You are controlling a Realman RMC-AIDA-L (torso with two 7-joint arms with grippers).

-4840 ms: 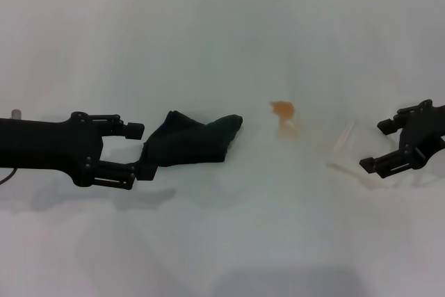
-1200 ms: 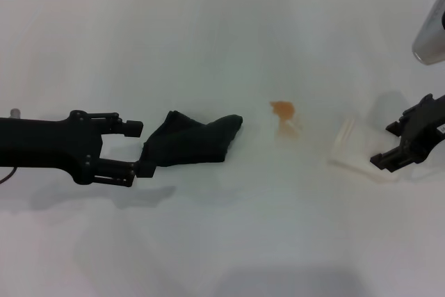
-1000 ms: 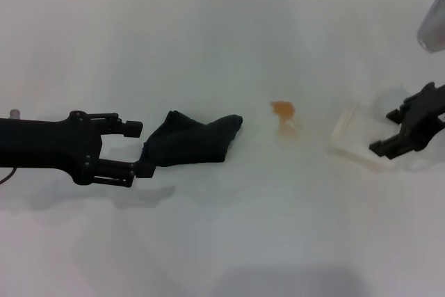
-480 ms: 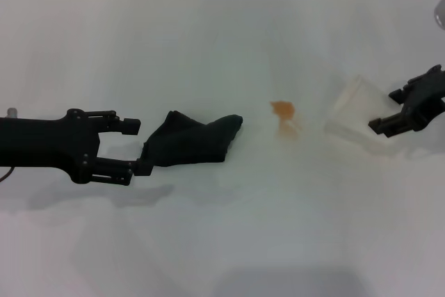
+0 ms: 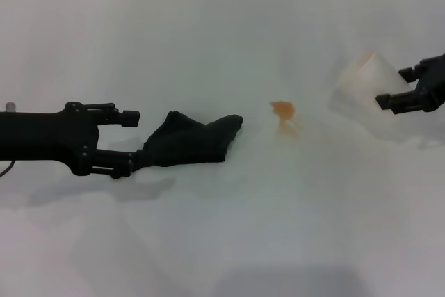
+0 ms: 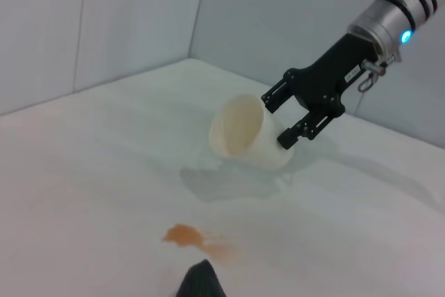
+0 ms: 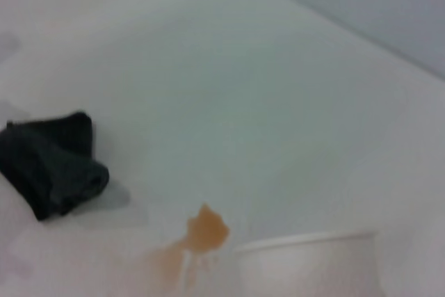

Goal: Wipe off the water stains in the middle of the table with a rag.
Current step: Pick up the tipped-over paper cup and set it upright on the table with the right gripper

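Though rt claw [image 5: 417, 91] clamped on white cup [image 5: 365, 78]: lt claw [image 5: 132, 139] spread beside crumpled dark rag [image 5: 191, 140], orange blot [image 5: 283, 110].

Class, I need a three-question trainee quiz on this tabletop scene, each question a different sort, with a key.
1. True or false: the rag covers the water stains.
2. What does the right gripper hold? A) a white cup B) the rag C) nothing
3. Fill in: the left gripper sits at the rag's ___ end, seen from the head view.

Key: 1 false, they lie apart on the table; 2 A, the white cup, tilted; 3 left.
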